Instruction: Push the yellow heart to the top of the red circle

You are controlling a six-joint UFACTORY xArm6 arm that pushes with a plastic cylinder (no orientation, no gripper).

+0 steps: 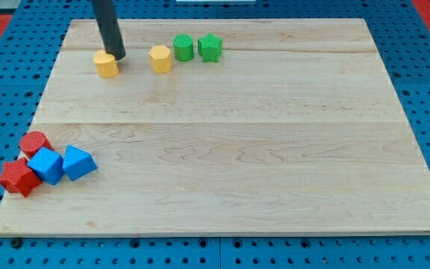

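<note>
The yellow heart [106, 64] lies near the board's top left. My tip [117, 56] touches its upper right edge, with the dark rod rising out of the view's top. The red circle [33, 142] lies far below it, at the board's left edge toward the bottom left. It sits at the top of a tight cluster of blocks.
A second yellow block [160, 58], roughly hexagonal, lies to the right of the heart, then a green round block [183, 48] and a green star [210, 47]. Below the red circle are a red star [19, 176], a blue block [47, 165] and a blue triangular block [78, 162]. The wooden board [237, 164] rests on blue pegboard.
</note>
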